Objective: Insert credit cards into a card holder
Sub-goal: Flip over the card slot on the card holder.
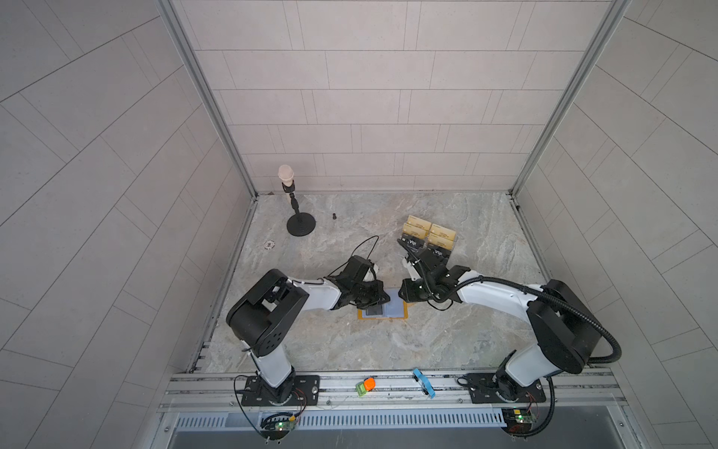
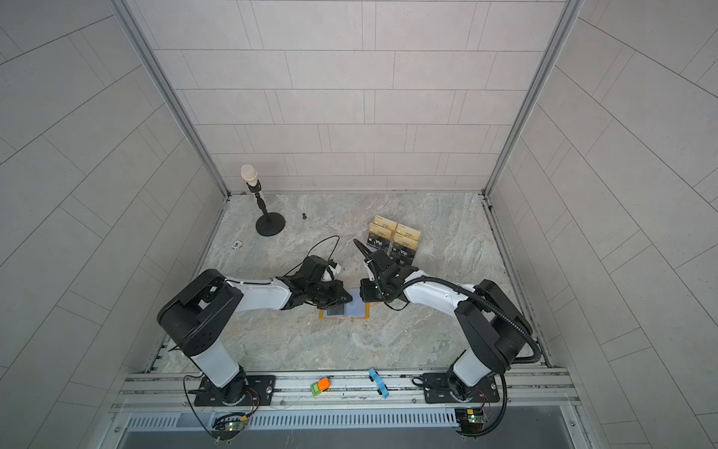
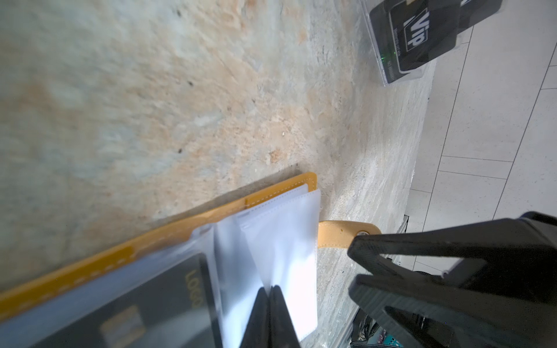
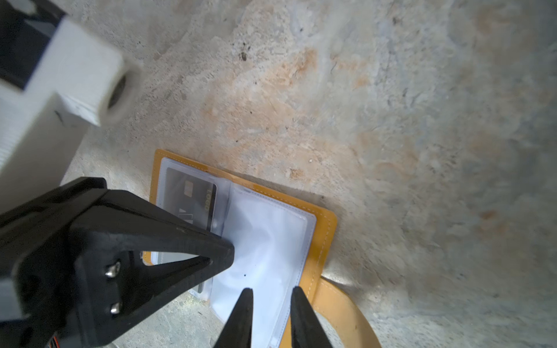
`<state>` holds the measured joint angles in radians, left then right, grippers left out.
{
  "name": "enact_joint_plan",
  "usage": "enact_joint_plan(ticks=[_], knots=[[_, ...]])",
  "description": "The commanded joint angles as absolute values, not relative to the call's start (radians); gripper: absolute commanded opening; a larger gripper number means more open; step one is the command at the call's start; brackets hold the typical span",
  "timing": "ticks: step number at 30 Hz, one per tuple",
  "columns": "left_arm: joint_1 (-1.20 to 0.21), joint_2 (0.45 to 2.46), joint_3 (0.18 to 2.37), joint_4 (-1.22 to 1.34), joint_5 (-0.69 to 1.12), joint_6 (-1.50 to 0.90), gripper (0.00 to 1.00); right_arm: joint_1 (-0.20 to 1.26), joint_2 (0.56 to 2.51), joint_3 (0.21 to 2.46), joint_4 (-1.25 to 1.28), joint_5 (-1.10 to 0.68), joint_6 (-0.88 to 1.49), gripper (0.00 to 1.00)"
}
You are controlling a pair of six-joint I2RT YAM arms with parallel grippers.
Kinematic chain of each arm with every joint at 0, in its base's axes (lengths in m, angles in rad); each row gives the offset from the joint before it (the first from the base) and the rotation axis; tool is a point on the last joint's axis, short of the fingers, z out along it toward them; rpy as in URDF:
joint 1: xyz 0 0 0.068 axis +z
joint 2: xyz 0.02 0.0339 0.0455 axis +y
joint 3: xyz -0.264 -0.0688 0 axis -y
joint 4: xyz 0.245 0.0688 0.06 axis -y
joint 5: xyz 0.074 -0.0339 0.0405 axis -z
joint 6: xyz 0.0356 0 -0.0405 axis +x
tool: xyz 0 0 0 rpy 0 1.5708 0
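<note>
One card holder (image 1: 392, 309), open, lengthwise left-right; left pincer (image 3: 270, 290) pinching sleeve (image 3: 289, 241); right pincer (image 4: 272, 290) ajar.

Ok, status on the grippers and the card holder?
Left gripper shut on a card holder sleeve. Right gripper open, empty, over same page. One black card already sleeved. Grippers crowd each other.
</note>
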<state>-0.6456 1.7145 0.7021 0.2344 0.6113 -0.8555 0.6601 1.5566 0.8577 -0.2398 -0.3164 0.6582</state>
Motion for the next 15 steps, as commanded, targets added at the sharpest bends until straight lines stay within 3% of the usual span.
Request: enact_joint_plan(ticks=[1,15], knots=[[-0.635,1.687,0.677,0.246,0.627,-0.834,0.02,0.657,1.529,0.839,-0.238,-0.295,0.663,0.26],[-0.597,1.644,0.634,0.278,0.656,-0.824,0.02,0.653,1.532,0.805,-0.188,-0.317,0.674,0.19]])
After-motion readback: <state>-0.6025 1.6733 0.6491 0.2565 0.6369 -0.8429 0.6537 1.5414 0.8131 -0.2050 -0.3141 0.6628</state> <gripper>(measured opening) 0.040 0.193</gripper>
